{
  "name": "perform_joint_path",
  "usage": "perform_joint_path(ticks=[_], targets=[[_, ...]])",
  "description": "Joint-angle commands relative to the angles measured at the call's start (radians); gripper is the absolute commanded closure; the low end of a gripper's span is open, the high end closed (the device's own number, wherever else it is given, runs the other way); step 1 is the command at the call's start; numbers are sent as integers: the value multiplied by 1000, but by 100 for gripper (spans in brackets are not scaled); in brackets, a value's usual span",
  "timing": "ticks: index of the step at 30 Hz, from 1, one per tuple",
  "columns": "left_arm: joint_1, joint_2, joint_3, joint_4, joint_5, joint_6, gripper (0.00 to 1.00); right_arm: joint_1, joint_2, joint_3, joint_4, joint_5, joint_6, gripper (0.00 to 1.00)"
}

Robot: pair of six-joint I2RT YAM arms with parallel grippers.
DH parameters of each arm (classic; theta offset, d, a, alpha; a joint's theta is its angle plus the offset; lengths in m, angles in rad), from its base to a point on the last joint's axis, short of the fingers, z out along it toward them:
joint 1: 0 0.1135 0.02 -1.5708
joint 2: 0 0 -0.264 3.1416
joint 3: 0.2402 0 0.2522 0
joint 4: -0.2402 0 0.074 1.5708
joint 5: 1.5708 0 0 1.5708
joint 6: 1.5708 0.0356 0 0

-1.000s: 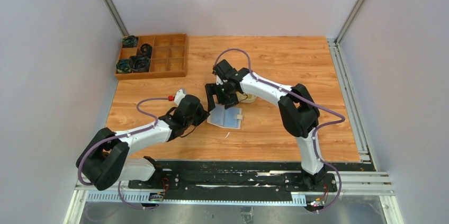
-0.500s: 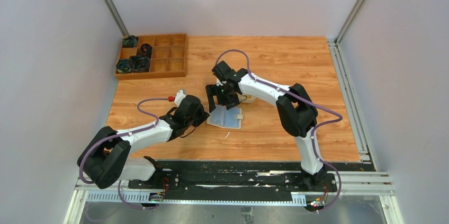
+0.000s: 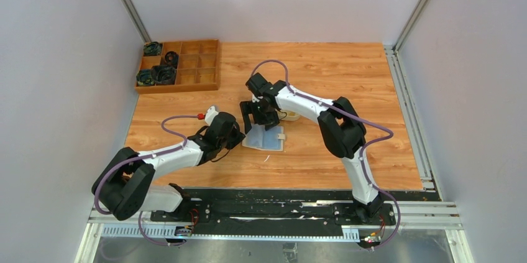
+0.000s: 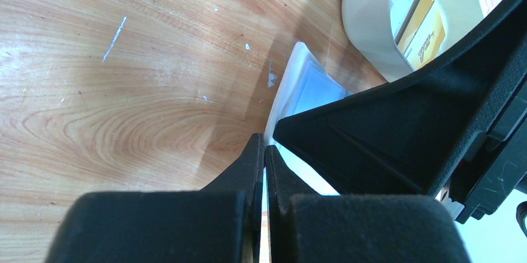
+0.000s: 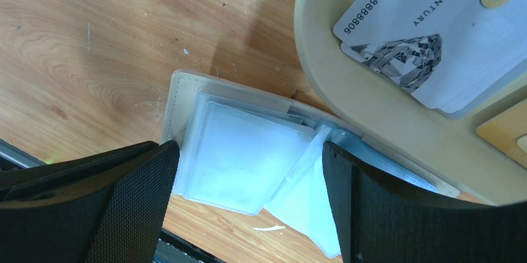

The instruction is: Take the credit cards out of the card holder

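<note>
- The card holder lies open on the table, its far edge tucked against the tray. Its pale-blue sleeves face up, and one clear flap is lifted.
- At least three cards are already in the tray: white and yellow ones. I cannot tell whether any remain in the sleeves.
- The right gripper hangs over the holder with its jaws wide apart and nothing between them.
- The left gripper is closed tight at the holder's left edge, probably pinning it.
- Over the last second the right arm has crept slightly left while the holder has not moved. This looks like lining up for another sleeve.
</note>
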Motion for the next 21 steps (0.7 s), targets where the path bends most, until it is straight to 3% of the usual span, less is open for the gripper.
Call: perform_joint_path(ticks=[1,13,21], targets=[[6,11,-5,10,-19,3,100,31,51,34,-77,76,-34,11],[6,17,-11,16,-23,1,100,101,91,162,-266,319,-126,11],[6,14,-19,15,-26,-3,100,106,79,134,-311,409,-156,9]])
